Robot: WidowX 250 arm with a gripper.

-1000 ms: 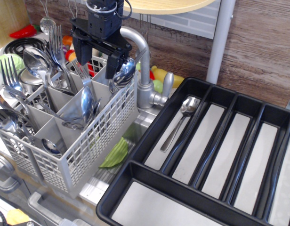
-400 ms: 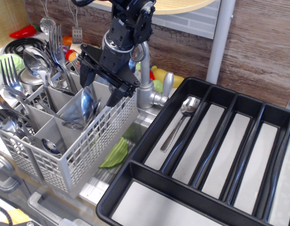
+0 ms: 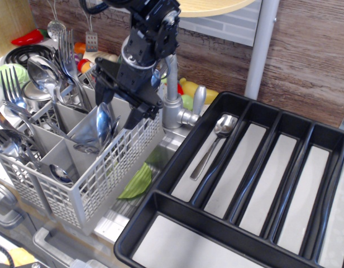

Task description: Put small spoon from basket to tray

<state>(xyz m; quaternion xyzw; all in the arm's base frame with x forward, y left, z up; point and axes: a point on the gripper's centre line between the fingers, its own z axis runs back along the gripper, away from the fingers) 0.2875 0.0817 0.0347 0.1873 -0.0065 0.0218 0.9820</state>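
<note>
The pale grey basket (image 3: 105, 178) stands at the left, full of steel forks and spoons. My gripper (image 3: 120, 102) hangs over its back right compartment with its fingers (image 3: 139, 114) spread open, holding nothing. A steel spoon (image 3: 104, 124) leans bowl-up in the compartment just below it. A spoon at the basket's back right corner is mostly hidden behind the gripper, so I cannot tell which one is the small spoon. The black tray (image 3: 161, 201) lies at the right, with one steel spoon (image 3: 221, 127) in its leftmost long compartment.
A steel faucet (image 3: 173, 106) stands between basket and tray, just right of the gripper. Tall forks and big spoons (image 3: 60, 61) stick up at the basket's back left. A green leaf-shaped item (image 3: 137, 183) lies in the sink. Toy fruit sits behind.
The gripper has come down and shifted right from above the basket, to the back right compartment. It now covers the corner spoon. Its fingers stay open.
</note>
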